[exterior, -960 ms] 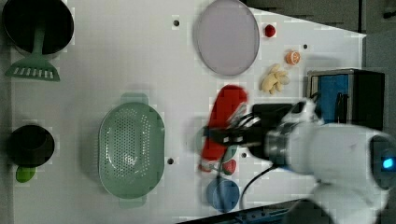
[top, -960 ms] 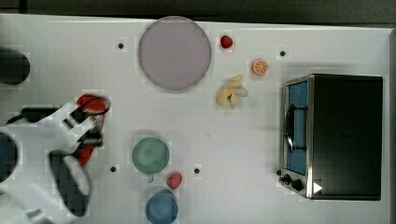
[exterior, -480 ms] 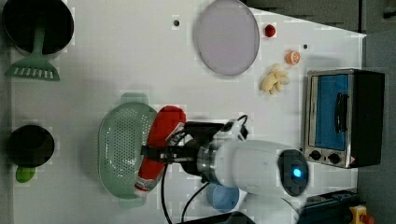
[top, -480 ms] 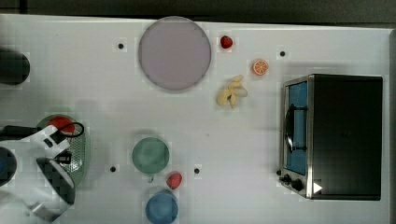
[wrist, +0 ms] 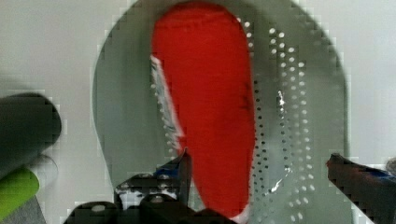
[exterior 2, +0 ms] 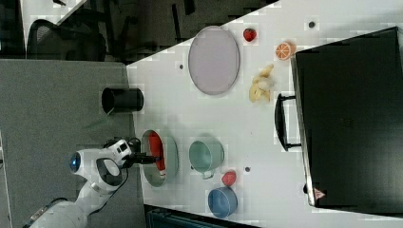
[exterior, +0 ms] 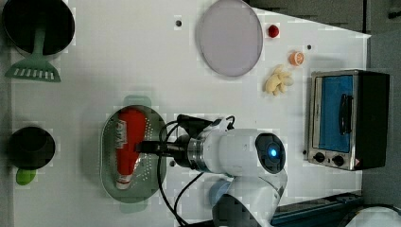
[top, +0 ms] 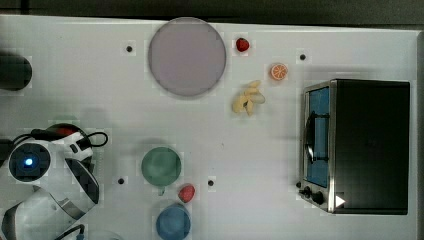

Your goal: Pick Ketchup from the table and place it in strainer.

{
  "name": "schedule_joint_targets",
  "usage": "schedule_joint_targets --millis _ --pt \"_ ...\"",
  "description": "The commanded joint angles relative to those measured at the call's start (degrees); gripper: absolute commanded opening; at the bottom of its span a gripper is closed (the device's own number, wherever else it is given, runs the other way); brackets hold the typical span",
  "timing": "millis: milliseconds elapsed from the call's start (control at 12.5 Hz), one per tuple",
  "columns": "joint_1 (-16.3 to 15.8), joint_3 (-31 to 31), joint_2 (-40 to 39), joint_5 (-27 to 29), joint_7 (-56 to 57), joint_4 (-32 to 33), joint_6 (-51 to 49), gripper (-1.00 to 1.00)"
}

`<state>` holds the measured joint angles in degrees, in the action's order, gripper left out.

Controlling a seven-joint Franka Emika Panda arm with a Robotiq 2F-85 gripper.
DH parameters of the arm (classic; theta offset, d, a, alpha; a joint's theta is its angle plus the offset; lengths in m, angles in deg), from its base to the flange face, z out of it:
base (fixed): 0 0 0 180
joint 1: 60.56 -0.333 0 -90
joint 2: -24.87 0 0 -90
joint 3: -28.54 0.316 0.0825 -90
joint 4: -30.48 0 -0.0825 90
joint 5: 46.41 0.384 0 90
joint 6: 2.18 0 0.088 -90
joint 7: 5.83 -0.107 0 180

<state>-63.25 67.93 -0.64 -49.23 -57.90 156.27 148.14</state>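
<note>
Placement looks done: Ketchup lies lengthwise inside the strainer, cap toward 6 o'clock in the left view. Gripper hovers just above, fingers spread wide either side, gripping nothing. Earlier the bottle was clamped over the strainer's 3 o'clock rim. Only withdrawal remains.

red ketchup lengthwise inside mint strainer, apparently flat

Ketchup cap end cut off behind the gripper base in the wrist view, strainer beside the green cup mostly hidden under the arm in the top view, label print on the Ketchup unreadable
</note>
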Motion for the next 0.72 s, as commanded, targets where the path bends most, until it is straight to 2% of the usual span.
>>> schedule_joint_targets --millis 80,400,560,720 --pt "2.34 0.46 8.34 -0.16 -6.33 -1.17 -3.30 1.00" --pt "9.04 -0.86 23.51 0.21 -5.38 -4.74 -25.03 1.00" --pt "11.88 -4.09 29.18 1.42 -2.36 -8.43 -36.75 1.00" --pt "14.04 -9.71 33.27 2.43 -0.44 -12.38 -44.36 1.00"
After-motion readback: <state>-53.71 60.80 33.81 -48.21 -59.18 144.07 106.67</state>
